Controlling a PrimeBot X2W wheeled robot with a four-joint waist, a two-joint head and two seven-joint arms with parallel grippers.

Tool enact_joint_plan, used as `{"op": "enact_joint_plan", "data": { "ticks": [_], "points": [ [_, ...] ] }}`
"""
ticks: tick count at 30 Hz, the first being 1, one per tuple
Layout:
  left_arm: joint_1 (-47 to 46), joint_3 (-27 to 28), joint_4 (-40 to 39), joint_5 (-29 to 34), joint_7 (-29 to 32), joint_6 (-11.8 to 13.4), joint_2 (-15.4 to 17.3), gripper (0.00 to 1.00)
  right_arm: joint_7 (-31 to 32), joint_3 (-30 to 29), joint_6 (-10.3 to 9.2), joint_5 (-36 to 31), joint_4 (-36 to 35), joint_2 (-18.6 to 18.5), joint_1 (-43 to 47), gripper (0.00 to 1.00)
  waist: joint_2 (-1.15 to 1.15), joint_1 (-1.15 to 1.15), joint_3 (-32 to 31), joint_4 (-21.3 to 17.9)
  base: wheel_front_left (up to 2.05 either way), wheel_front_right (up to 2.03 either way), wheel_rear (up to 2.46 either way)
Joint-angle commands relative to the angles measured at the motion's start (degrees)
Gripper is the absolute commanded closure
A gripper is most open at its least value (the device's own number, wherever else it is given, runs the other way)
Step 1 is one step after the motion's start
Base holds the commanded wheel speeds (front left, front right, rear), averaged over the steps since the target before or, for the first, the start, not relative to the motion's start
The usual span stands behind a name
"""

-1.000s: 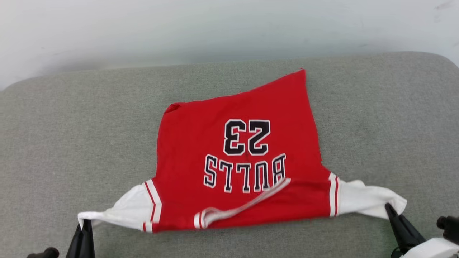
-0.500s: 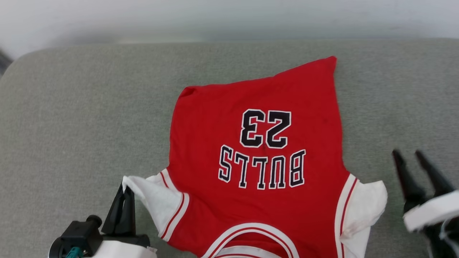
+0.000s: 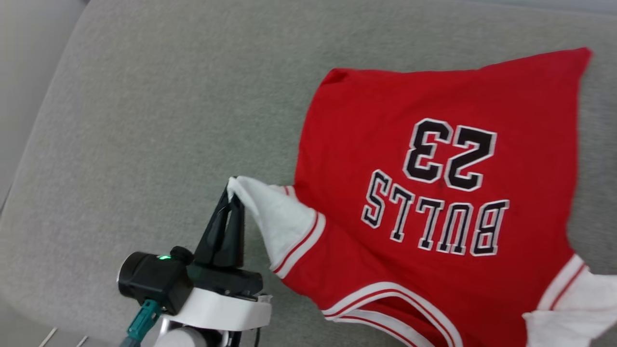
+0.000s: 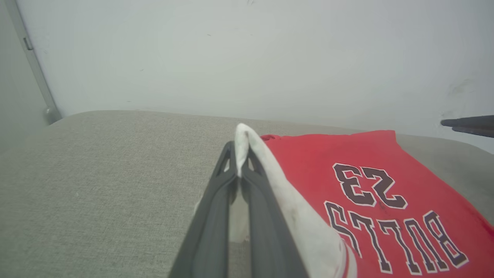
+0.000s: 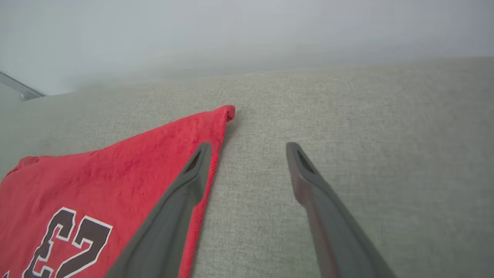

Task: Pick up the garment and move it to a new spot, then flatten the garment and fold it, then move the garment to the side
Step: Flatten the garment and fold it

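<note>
The garment (image 3: 434, 193), a red jersey with white sleeves and black "BULLS 23" lettering, lies spread on the grey cushion (image 3: 144, 120), lettering up. My left gripper (image 3: 234, 197) is shut on the tip of one white sleeve (image 3: 270, 217), lifting it slightly off the cushion; the left wrist view has the white cloth pinched between the fingers (image 4: 216, 216) beside the garment (image 4: 366, 185). In the right wrist view my right gripper (image 5: 247, 148) stands open with nothing in it, above bare cushion beside the garment's (image 5: 115, 173) red hem corner. The other white sleeve (image 3: 573, 308) lies loose at the lower right.
The grey cushion (image 4: 96, 173) reaches left to a rounded edge with pale floor (image 3: 24, 72) beyond. A pale wall (image 4: 231, 58) rises behind it. Two dark fingertips (image 4: 467, 125) of the other arm enter at the right edge of the left wrist view.
My right gripper has opened and let go of its sleeve, which now lies loose. The head camera has swung left and down. The left gripper has carried its sleeve inward toward the jersey body.
</note>
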Motion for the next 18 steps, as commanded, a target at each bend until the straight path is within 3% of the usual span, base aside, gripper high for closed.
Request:
{"op": "enact_joint_plan", "data": {
  "ticks": [1, 9, 12, 17, 18],
  "points": [
    [-1.2, -0.6, -0.7, -0.4, -0.1, 0.5, -0.2, 1.0, 1.1, 0.4, -0.02, 0.0, 0.7, -0.6, -1.6, 0.0, 0.0, -0.01, 4.3, 4.5, 0.0, 0.0, 0.0],
    [-4.3, -6.7, -3.3, -2.5, -0.1, 2.8, -0.2, 1.0, 13.7, 4.5, -0.02, -2.0, 5.6, -4.6, -11.9, 0.0, 0.0, -0.01, 9.1, 9.6, 0.0, 0.0, 0.0],
    [-4.7, -7.3, -3.6, -2.4, -0.1, 3.2, -0.2, 1.0, 17.0, 5.5, -0.02, -2.7, 7.9, -4.5, -12.9, 0.0, 0.0, -0.01, 9.9, 10.3, 0.0, 0.0, 0.0],
    [-4.5, -7.4, -3.4, -2.7, -0.1, 3.5, -0.2, 1.0, 27.6, 6.5, -0.07, -3.1, 14.6, -2.7, -10.0, 0.0, 0.0, -0.01, 10.3, 10.6, 0.0, 0.0, 0.0],
    [-4.5, -7.4, -3.3, -2.7, -0.1, 3.5, -0.2, 1.0, 29.1, 6.4, -0.07, -3.5, 15.3, -2.4, -10.0, 0.28, 0.0, -0.01, 10.3, 10.6, 0.0, 0.0, 0.0]
  ]
}}
